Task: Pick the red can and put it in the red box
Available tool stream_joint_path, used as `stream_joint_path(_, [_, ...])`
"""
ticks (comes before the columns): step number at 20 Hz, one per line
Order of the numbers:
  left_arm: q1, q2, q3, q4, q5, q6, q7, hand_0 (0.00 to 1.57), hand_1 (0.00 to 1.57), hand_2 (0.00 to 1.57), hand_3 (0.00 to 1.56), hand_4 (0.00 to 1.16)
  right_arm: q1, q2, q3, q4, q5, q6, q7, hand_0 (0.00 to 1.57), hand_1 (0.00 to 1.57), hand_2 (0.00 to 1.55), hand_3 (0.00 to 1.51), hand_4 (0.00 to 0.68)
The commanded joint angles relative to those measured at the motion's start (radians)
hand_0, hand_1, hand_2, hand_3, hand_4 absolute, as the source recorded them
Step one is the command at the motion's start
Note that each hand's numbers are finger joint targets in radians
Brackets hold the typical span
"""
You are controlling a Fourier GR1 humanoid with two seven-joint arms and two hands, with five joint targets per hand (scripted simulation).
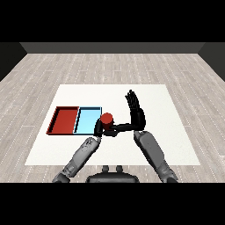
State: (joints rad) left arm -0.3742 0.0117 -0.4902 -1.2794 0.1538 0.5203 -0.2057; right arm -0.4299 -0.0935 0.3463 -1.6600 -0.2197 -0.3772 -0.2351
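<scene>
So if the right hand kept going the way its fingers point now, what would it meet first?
The right hand stands with fingers straight, pointing up and away across the white table. That line looks free; the red can sits beside its thumb, not ahead, though depth is unclear.

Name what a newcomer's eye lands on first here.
Probably the red can, just right of the light blue tray near the table's middle, with the left hand curled around it. Next, the right hand, raised with straight fingers, right of the can. The red tray lies farthest left.
</scene>
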Motion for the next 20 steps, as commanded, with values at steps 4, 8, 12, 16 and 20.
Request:
stream_joint_path(4, [0.048, 0.048, 0.046, -0.080, -0.034, -0.035, 0.022, 1.57, 1.57, 1.57, 1.46, 1.13, 0.092, -0.078, -0.121, -0.207, -0.003, 0.000, 0.090, 0.00, 0.00, 0.00, 0.00, 0.000])
stream_joint_path(8, [-0.005, 0.102, 0.104, -0.135, -0.064, -0.019, 0.093, 1.57, 1.57, 1.57, 1.47, 1.14, 0.156, -0.097, -0.239, -0.102, -0.081, 0.082, -0.030, 0.00, 0.00, 0.00, 0.00, 0.000])
stream_joint_path(12, [0.016, 0.212, 0.170, -0.184, -0.064, -0.078, 0.114, 1.57, 1.57, 1.57, 1.46, 1.11, 0.259, -0.126, -0.270, -0.067, -0.104, 0.153, -0.077, 0.00, 0.00, 0.00, 0.00, 0.000])
stream_joint_path(16, [0.076, 0.308, 0.213, -0.237, -0.090, -0.093, 0.146, 1.57, 1.57, 1.55, 1.44, 1.12, 0.308, -0.152, -0.290, -0.002, -0.096, 0.192, -0.094, 0.00, 0.00, 0.00, 0.00, 0.000])
stream_joint_path(20, [0.027, 0.325, 0.263, -0.158, -0.139, -0.086, 0.146, 1.57, 1.57, 1.55, 1.42, 1.14, 0.373, -0.150, -0.315, 0.014, -0.102, 0.206, -0.107, 0.00, 0.00, 0.00, 0.00, 0.000])
